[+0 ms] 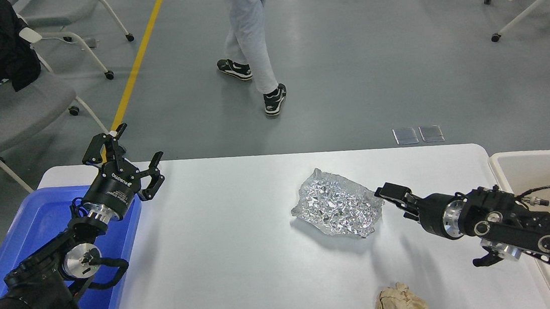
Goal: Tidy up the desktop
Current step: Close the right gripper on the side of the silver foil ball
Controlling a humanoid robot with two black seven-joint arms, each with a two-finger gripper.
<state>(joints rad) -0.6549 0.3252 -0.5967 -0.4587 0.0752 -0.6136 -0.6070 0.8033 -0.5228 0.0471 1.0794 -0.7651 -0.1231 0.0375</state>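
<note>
Desktop (222, 240) seen lengthwise, its long axis running left to right.

One crumpled foil sheet (336, 203) and one beige paper wad (399, 305) lie right of centre; much open room is left elsewhere. One blue tray (46, 217) borders the left edge, one beige bin (544, 169) the right. The left gripper (123, 149) is spread wide over the tray's far corner; the right gripper (383, 193) is at the foil's edge, its jaw state indiscernible.

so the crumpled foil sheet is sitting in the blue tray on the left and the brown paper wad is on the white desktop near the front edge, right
Not quite. The head view shows the crumpled foil sheet lying on the white desktop, right of centre, just off the right gripper, not in the blue tray on the left. The brown paper wad is indeed on the desktop near the front edge.
</note>
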